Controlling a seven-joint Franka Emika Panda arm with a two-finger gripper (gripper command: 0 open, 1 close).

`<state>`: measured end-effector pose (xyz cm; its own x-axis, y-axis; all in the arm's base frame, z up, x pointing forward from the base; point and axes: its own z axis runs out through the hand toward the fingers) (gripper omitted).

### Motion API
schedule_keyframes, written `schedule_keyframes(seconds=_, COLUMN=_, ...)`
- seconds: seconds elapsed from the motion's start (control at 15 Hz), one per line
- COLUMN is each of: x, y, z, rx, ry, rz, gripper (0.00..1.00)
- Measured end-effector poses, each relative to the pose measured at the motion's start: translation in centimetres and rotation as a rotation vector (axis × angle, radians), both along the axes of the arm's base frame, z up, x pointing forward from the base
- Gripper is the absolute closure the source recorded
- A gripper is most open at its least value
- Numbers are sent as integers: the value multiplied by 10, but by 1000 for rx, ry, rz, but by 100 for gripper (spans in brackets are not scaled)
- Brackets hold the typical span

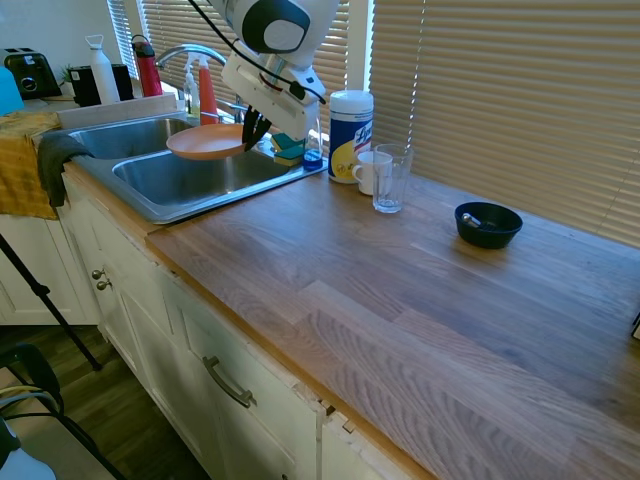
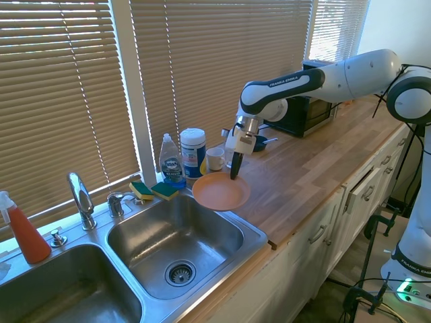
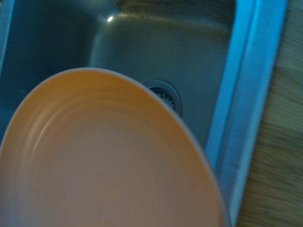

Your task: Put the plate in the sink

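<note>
- The arm is stretched out over the counter, with the gripper pointed down.
- The plate is pinched by its rim between the closed fingers.
- The plate is held flat in the air, above the edge of the sink basin nearest the counter.
- The drain is seen under the plate in the wrist view, though it is blurry.
- A dark bowl is shown clearly only in the first exterior view.
</note>
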<state>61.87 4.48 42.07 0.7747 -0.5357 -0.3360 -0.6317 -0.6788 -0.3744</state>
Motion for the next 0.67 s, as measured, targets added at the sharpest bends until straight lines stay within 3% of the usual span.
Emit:
schedule_keyframes(seconds=0.2, x=23, y=65, z=-20, rx=-18, ry=-14, rz=38, gripper=100)
schedule_keyframes(seconds=0.67, x=71, y=184, z=-76, rx=-152, ry=-7, rz=101, gripper=100)
